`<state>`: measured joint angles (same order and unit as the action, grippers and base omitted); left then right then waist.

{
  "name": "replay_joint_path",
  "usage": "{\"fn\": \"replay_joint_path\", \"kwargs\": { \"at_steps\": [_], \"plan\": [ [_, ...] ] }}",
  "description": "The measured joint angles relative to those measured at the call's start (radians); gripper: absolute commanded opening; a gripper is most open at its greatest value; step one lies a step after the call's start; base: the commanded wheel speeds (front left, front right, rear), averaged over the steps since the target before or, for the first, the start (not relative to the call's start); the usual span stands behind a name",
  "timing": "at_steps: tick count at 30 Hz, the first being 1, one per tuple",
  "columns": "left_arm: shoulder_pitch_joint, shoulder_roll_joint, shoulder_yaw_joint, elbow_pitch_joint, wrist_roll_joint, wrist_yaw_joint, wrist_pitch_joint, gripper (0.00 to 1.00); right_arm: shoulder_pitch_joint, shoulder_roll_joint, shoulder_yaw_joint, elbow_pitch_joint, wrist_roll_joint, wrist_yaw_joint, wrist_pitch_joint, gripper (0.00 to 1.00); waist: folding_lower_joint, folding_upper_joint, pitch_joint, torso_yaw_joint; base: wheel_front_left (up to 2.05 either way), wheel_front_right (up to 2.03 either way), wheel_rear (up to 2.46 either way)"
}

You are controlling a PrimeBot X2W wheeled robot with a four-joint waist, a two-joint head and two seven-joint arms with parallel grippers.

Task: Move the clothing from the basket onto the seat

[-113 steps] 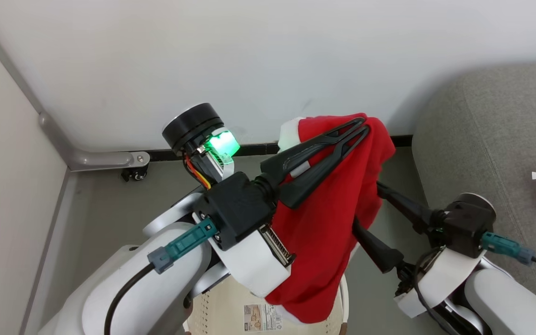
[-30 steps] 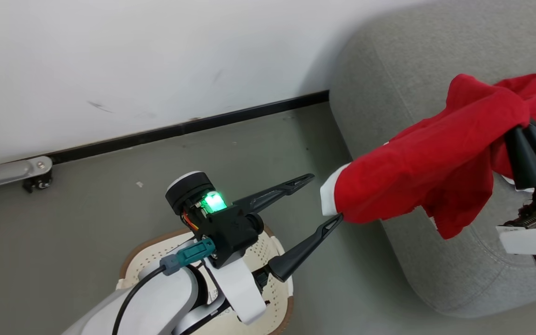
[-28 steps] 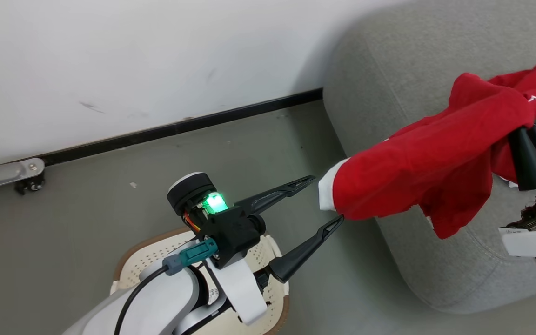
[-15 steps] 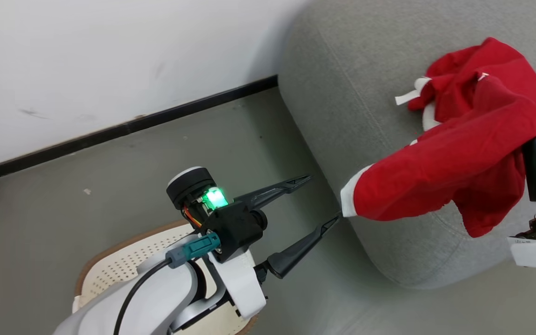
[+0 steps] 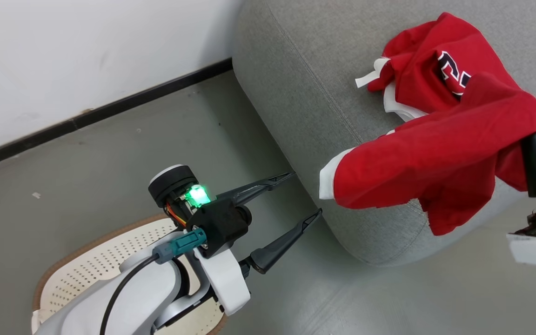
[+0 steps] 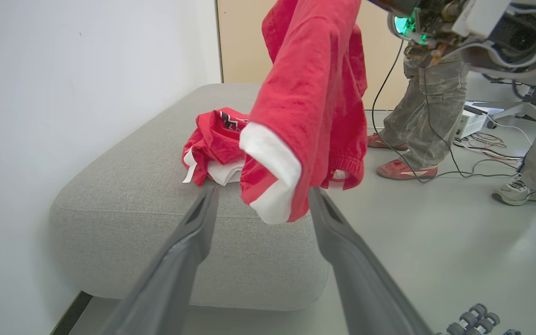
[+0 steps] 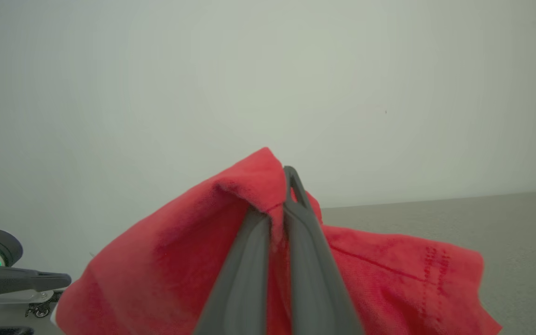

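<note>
Since the right fingers (image 7: 298, 209) are clenched on the red garment (image 5: 435, 158) hanging over the seat (image 5: 305, 93) edge, I'd carry it further in, next to the lettered garment (image 5: 431, 60), before letting go so the sleeve won't slide off. Left fingers (image 5: 296, 228) are released, cuff just past their tips. Versus a second ago the camera swung: more seat, and the basket (image 5: 91, 270) sits lower left

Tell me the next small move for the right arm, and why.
Probably carry the right gripper further in over the large grey fabric sofa before releasing. It is shut on the red white-cuffed garment, which hangs in the air by the sofa's rounded end, cuff toward the open left gripper.
</note>
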<state>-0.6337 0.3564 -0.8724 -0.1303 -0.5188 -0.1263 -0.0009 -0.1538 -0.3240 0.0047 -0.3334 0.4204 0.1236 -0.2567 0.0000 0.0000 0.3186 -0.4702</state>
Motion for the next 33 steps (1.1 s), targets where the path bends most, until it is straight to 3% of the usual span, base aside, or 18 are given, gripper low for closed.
{"fn": "replay_joint_path", "kwargs": {
  "at_steps": [13, 26, 33],
  "plan": [
    [0.000, 0.030, 0.007, -0.049, 0.010, 0.012, 0.045, 1.00, -0.223, -0.100, -0.068, 0.078, 0.052, 0.000, 0.000, 0.00, 0.0000, 0.0000, 0.076, -0.030, 0.00, 0.00, 0.00],
    [-0.012, 0.075, 0.017, -0.133, 0.026, 0.045, 0.118, 1.00, -0.484, -0.254, -0.126, 0.279, 0.150, 0.000, 0.000, 0.00, 0.0000, 0.0000, 0.184, -0.007, 0.00, 0.00, 0.00],
    [-0.037, 0.095, 0.022, -0.178, 0.036, 0.054, 0.155, 1.00, -0.559, -0.303, -0.180, 0.405, 0.180, 0.000, -0.002, 0.00, 0.0000, 0.0000, 0.240, 0.011, 0.00, 0.00, 0.00]
  ]
}}
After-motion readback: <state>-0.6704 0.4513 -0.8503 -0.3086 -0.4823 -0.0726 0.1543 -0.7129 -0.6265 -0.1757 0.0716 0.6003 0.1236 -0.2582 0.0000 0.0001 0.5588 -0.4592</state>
